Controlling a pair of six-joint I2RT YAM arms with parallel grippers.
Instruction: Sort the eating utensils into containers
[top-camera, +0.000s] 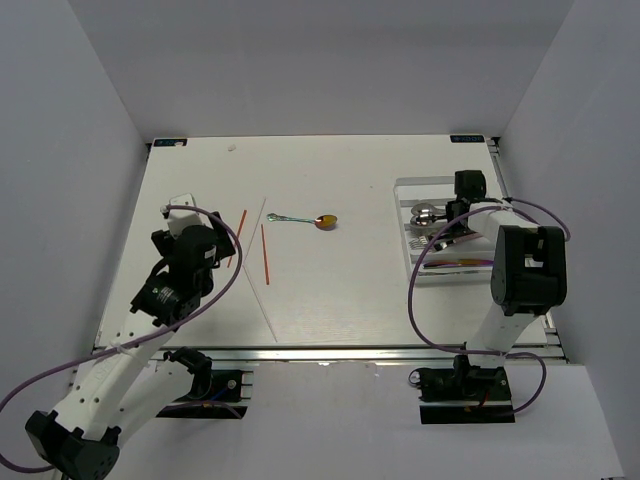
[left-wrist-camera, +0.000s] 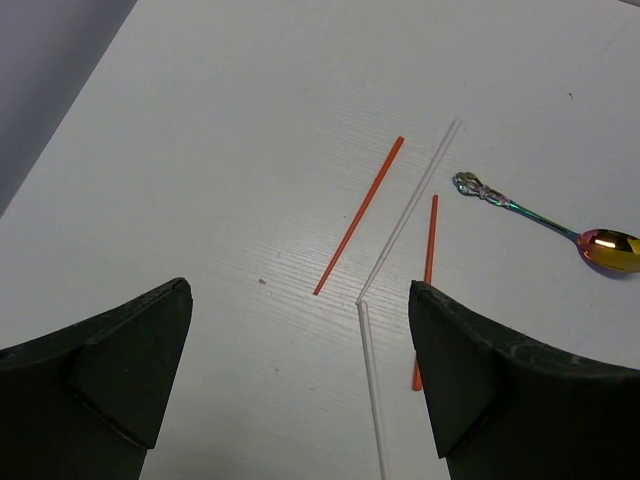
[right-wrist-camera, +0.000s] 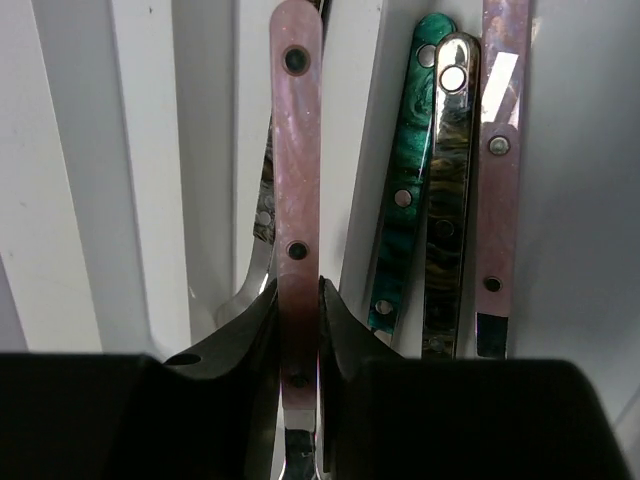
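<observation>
We saw the white table (top-camera: 340, 300) first, and at its 3 o'clock side the white cutlery tray (top-camera: 425, 181), its long compartments running from 9 to 3. Over the tray hung the right claw (right-wrist-camera: 298, 300). Its jaws were narrowed and clamped on the pink-handled utensil (right-wrist-camera: 297, 150), held lengthwise over the tray with the handle pointing to 12 in the wrist view. Its working end was hidden under the fingers, and we could not tell whether it touched the tray. At 3 o'clock of it, three more pieces lay side by side in the tray: a green handle (right-wrist-camera: 408, 180), a dark marbled handle (right-wrist-camera: 448, 200) and a second pink handle (right-wrist-camera: 497, 180).

The left claw (left-wrist-camera: 300, 292) stood at the table's 9 o'clock side, jaws spread wide and holding nothing. Beneath it, two white chopsticks (left-wrist-camera: 410, 210) and two red-orange chopsticks (left-wrist-camera: 358, 215) lay loose on the table, close together. At 3 o'clock of them, near the table's middle, lay the iridescent spoon (top-camera: 326, 222), bowl toward 3.
</observation>
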